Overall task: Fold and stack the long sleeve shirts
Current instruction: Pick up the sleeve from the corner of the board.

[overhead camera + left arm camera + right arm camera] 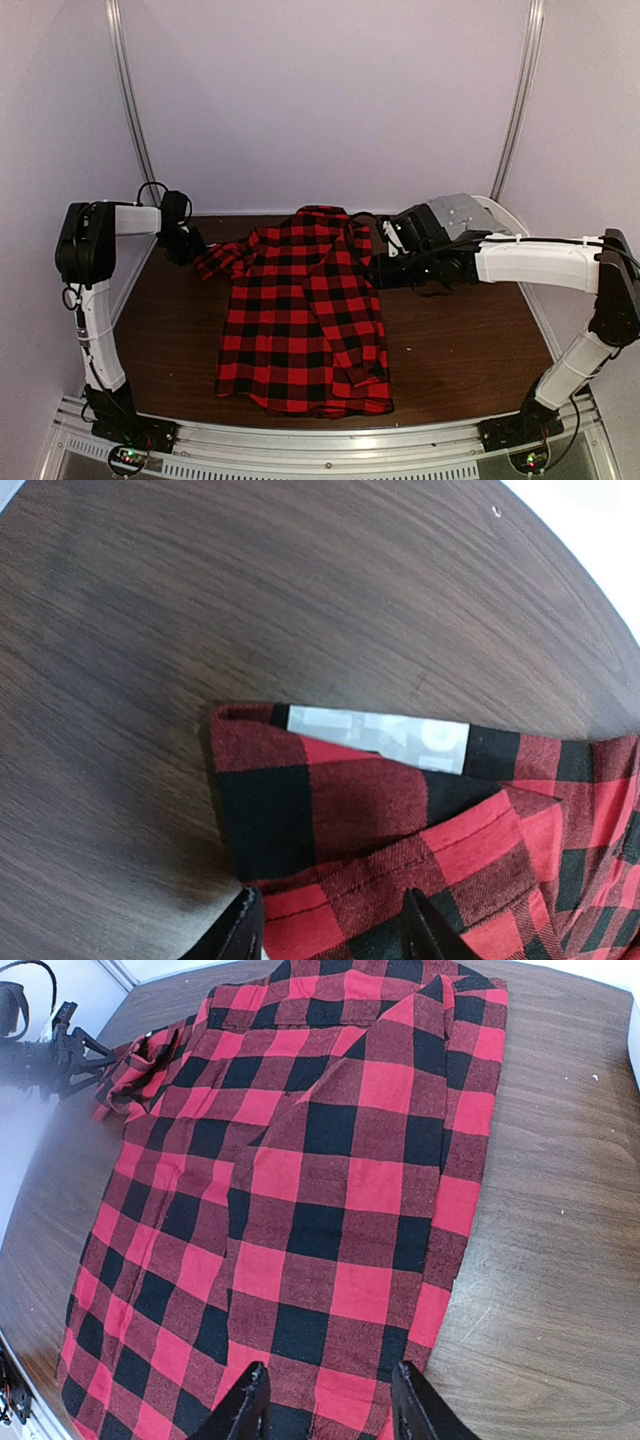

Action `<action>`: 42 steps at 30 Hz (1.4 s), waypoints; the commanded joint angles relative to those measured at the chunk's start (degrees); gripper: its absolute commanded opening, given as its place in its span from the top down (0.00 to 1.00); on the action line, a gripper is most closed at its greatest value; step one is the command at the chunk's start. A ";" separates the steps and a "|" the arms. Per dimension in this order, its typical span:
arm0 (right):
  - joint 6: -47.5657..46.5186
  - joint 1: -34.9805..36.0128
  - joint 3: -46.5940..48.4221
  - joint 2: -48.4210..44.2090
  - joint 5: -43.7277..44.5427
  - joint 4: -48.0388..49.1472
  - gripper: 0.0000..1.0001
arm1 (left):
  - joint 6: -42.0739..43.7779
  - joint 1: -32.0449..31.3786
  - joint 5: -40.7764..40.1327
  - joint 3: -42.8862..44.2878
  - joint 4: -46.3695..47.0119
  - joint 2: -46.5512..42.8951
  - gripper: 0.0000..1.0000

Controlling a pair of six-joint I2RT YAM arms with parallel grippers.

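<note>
No brand or wording can be read. A pale grey label (378, 738) runs along the folded sleeve end, its marks too blurred to make out, and it is seen only in the left wrist view. In that view the left end effector (330, 912) is shown with its fingers (245, 930) apart and checked cloth between them; whether the cloth is pinched cannot be told. In the top view, the red-and-black long sleeve shirt (305, 320) is seen spread flat in the middle of the dark wood-grain counter (470, 340), with one sleeve (218, 262) bunched just beside the left end effector. The right end effector (325, 1388) is likewise seen parted over the shirt's edge, and no cloth is gripped. The counter is enclosed by pale walls (320, 100).
</note>
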 commanded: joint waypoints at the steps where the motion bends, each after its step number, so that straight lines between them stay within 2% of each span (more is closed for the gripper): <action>1: 0.43 0.26 -0.51 -1.68 1.52 -0.47 0.58 | -1.48 0.57 1.06 1.50 0.85 1.39 0.52; 8: 0.60 0.29 -0.34 -1.08 1.45 -0.21 0.57 | -2.95 0.58 -4.75 0.11 -0.28 -0.19 0.52; 20: 1.00 0.56 -0.51 0.00 1.02 0.67 0.58 | -2.37 0.59 -2.72 -0.82 1.06 -0.37 0.53; 27: 1.02 0.50 -0.33 0.42 0.95 0.94 0.58 | -2.37 0.45 1.96 -1.40 2.24 0.22 0.63; 30: 0.97 0.55 -0.33 0.46 0.93 0.98 0.58 | -2.30 0.47 2.38 -1.32 2.44 -0.15 0.71; 33: 1.00 0.64 -0.37 0.63 0.92 0.94 0.58 | -1.80 0.50 2.13 -1.31 2.34 -0.93 0.76; 39: 1.06 0.68 0.08 1.01 0.90 0.96 0.58 | -0.44 0.36 2.28 -1.84 2.42 -3.48 0.99; 42: 1.00 0.74 0.56 1.19 0.92 0.77 0.58 | 0.51 0.09 2.44 -2.17 2.45 -5.55 1.00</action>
